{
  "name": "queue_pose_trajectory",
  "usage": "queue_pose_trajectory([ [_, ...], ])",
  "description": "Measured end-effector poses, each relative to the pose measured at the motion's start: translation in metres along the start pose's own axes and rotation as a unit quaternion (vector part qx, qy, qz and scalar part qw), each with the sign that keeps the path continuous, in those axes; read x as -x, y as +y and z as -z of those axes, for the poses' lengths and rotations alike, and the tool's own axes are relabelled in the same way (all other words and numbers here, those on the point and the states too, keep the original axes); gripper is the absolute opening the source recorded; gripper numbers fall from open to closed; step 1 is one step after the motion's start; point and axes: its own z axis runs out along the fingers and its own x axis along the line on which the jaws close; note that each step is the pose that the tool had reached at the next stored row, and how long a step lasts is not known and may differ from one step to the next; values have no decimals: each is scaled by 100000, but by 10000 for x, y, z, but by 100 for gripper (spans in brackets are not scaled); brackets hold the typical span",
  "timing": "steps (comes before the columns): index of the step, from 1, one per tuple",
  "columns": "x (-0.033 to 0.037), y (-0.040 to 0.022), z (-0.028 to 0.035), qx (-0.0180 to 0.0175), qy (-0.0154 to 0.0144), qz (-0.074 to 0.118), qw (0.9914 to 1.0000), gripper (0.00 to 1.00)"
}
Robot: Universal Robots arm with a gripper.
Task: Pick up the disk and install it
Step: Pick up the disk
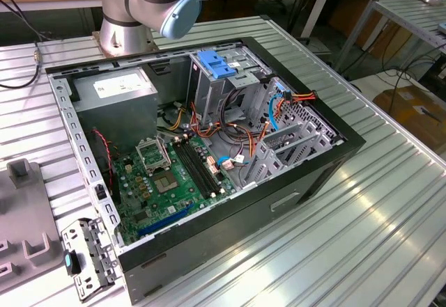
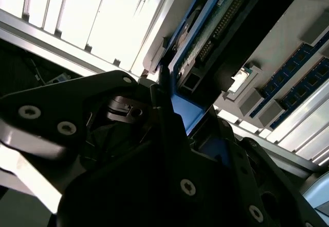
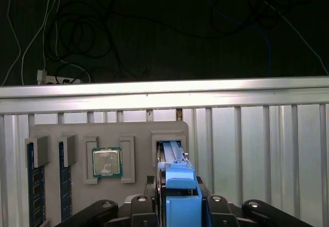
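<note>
1. Here, the arm is cut off by the exterior view's upper edge just above its base joints. It stands behind the open computer case, which lies on the ribbed metal counter.
2. In the second wrist view the tool's dark body hides the near part of the disk. A blue rail, a strip of green circuit board and a black underside can be made out; the label face is turned away.
3. In the first wrist view the disk stands on edge and is seen end-on. Its blue carrier covers the metal body, and its near end runs off the picture.
4. Its far end reaches a slot of the grey tray, beside the processor chip. Whether it sits in that slot or hangs just above it cannot be told.
5. The tool is closed to a narrow gap on the disk, with dark fingers pressed against either side of the blue carrier.
6. Memory sticks lie in the tray's outer slots, cut off at the picture's edge.
</note>
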Motion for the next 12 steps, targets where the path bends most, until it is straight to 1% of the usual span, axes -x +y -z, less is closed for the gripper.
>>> queue_pose_trajectory([
  [8, -7, 0, -3, -1, -1, 1, 100000, 39],
  [12, -7, 0, -3, -4, -1, -1, 100000, 37],
])
